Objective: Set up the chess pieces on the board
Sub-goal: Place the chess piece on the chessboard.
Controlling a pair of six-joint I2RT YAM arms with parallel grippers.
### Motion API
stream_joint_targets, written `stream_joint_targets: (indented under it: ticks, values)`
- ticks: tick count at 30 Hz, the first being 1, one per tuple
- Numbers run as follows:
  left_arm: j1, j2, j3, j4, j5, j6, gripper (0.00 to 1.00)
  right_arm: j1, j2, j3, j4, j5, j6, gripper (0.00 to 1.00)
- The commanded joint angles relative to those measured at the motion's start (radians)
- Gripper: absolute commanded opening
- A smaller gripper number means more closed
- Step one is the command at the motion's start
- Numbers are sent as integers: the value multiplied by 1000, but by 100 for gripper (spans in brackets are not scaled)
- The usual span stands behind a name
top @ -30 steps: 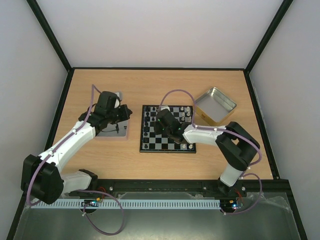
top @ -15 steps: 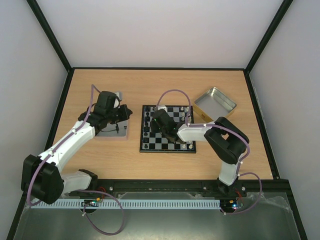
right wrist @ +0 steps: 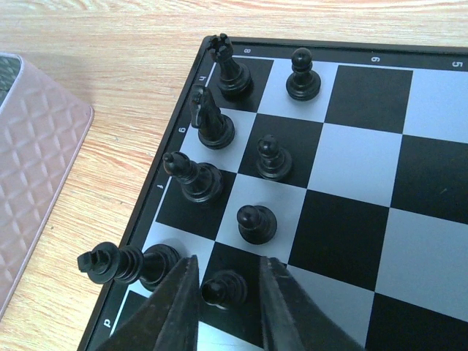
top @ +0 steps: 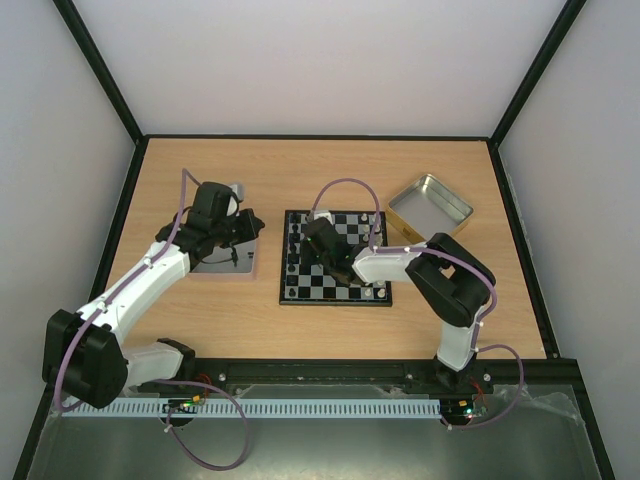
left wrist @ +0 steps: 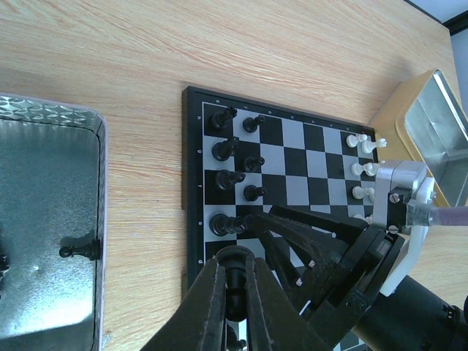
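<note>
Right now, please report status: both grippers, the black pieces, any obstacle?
Right gripper open around a black pawn on the chessboard. Left gripper shut on another black piece. Black king stands upright beside the pawn.

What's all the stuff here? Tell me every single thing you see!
table: one, brown wood, under everything
board: one, black and silver checks, middle of the table
black pieces: at least eight, on the board's left side
loose pawn: one, black, inside the tray
white pieces: several (too small to count), pale, along the board's right edge
tray: one, silver, left of the board
tin: one, silver inside with gold sides, right of the board
left claw: one, black, shut, near the tray
right claw: one, black, open around one black piece on the board
</note>
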State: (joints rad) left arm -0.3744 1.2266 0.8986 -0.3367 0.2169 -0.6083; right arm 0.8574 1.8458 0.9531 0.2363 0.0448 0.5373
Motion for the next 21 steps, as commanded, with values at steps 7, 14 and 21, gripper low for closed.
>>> stream_joint_targets:
  ticks: [7, 14, 21]
  values:
    - [7, 1, 9, -28, 26, 19, 4, 6, -79, 25, -46, 27, 31, 26]
    - [-67, 21, 76, -75, 40, 99, 5, 4, -193, 8, -128, 119, 132, 33]
    - [-222, 173, 226, -250, 10, 172, 7, -68, -364, -89, -237, 264, 367, 36]
